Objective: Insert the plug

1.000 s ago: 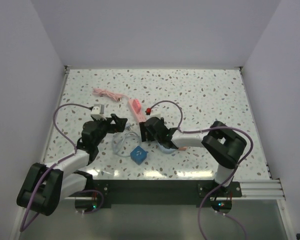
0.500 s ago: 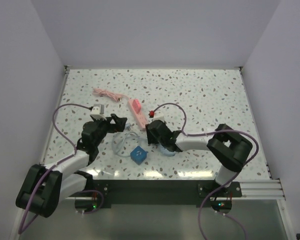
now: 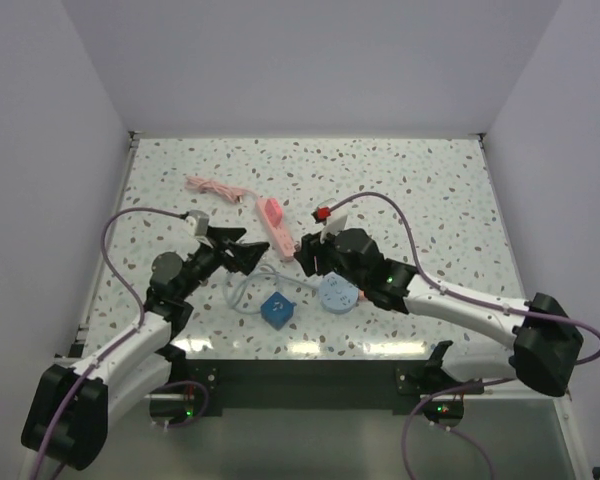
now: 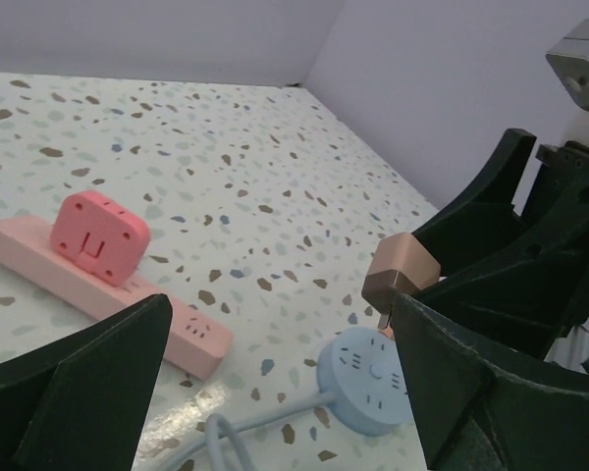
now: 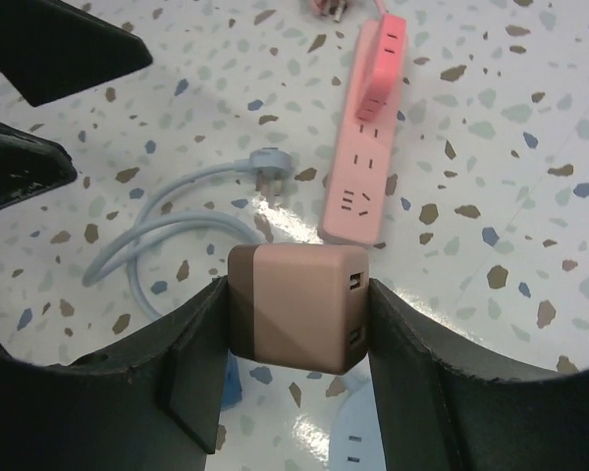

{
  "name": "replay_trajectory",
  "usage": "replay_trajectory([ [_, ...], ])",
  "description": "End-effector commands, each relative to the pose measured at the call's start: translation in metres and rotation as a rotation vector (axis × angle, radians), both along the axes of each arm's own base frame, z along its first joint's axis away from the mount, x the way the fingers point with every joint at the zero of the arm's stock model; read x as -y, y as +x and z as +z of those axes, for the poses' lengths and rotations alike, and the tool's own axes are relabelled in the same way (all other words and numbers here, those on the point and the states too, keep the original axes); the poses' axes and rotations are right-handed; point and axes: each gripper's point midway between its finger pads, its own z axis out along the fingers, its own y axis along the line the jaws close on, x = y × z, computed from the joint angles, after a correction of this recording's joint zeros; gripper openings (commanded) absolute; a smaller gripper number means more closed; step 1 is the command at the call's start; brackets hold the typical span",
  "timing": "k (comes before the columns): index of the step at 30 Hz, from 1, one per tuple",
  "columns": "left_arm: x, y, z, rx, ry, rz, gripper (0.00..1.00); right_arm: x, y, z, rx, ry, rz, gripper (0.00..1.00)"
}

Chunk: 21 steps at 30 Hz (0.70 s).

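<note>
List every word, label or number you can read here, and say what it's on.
Nothing legible.
White marks on the blue cube: too blurred to read.
No print shows on the brown USB charger, pink power strip or round blue socket.

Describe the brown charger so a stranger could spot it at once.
On the speckled table, find the pink power strip near the middle. At its near end the right pincer holds the USB charger off the surface. It alone is brown, two-toned, with USB ports; its neighbours are pink or blue.

Brown plug (image 5: pixel 296 306) held aloft near pink power strip (image 5: pixel 358 201).
</note>
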Motion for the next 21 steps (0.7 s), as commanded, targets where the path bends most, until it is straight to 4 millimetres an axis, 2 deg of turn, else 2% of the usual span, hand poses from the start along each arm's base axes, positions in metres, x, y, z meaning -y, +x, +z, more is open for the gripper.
replay_trajectory([
  [1,0.020,-0.024,0.027,0.054,-0.086,-0.158,0.99,-0.017,-0.014,0.041,0.104,0.062,0.163,0.30],
  [4,0.028,-0.030,0.033,0.057,-0.103,-0.203,0.98,-0.018,-0.023,0.051,0.143,0.073,0.227,0.30],
  [7,0.039,-0.038,0.032,0.044,-0.123,-0.261,0.97,-0.020,-0.029,0.052,0.155,0.072,0.270,0.30],
  [14,0.061,-0.052,0.033,0.018,-0.180,-0.356,0.95,-0.022,-0.039,0.049,0.168,0.079,0.334,0.30],
  [16,0.066,-0.057,0.039,0.028,-0.204,-0.381,0.94,-0.023,-0.041,0.049,0.171,0.077,0.349,0.30],
  [21,0.076,-0.058,0.037,0.010,-0.215,-0.404,0.91,-0.022,-0.045,0.048,0.180,0.080,0.365,0.30],
])
